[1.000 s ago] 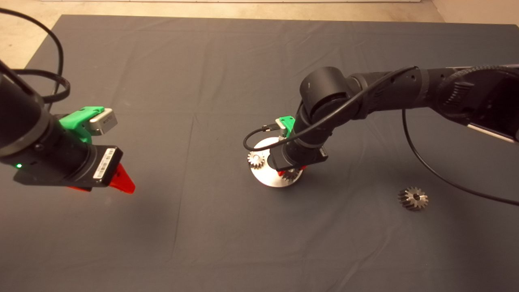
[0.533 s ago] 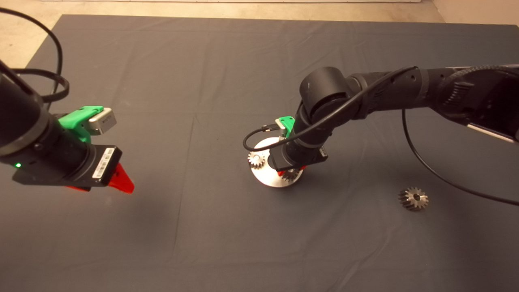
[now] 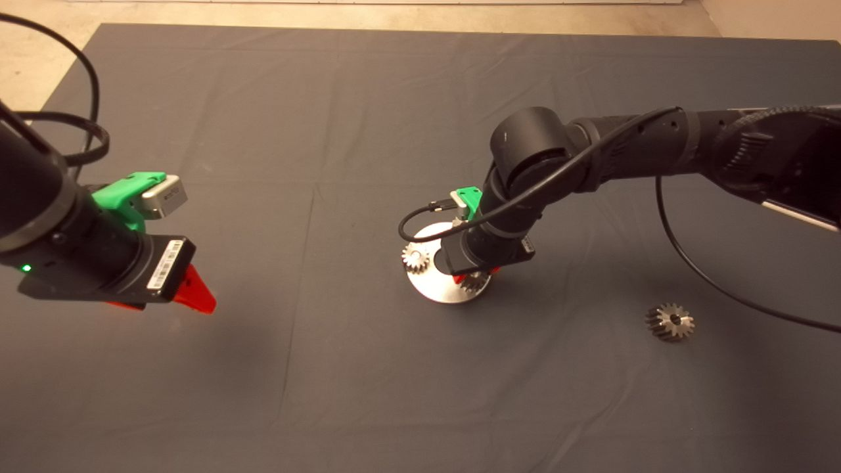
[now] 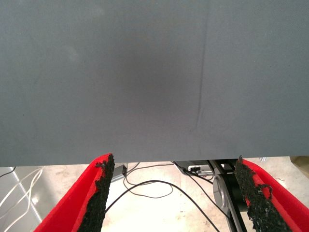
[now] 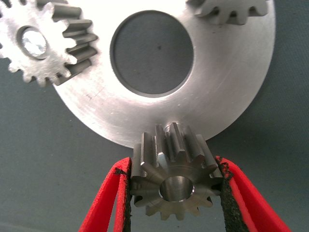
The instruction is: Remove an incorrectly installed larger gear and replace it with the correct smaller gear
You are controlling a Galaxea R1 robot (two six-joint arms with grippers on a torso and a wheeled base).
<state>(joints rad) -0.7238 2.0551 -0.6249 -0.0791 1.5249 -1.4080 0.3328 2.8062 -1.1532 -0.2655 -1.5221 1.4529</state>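
Clamping the smaller gear (image 5: 175,186) between its black pads, the right gripper (image 5: 175,193) is hanging over the near rim of a round silver plate (image 5: 231,104), its fingers narrowed onto the gear's teeth on both sides. The gear is sitting at the plate's edge, just beside the wide centre hole. Two paler silver gears are standing on the same plate: one pale gear (image 5: 41,41) with a bright pin in its bore, and a second pale gear (image 5: 231,9) only partly showing. In the head view the right gripper (image 3: 474,279) is covering much of the plate (image 3: 433,289). The larger gear (image 3: 669,321) is lying well apart on the dark mat (image 3: 328,131) covering the desk. The left gripper (image 4: 176,193) is hovering over bare mat with its fingers spread wide; beyond the mat's edge, pale floor (image 4: 154,212) with loose cables is showing.
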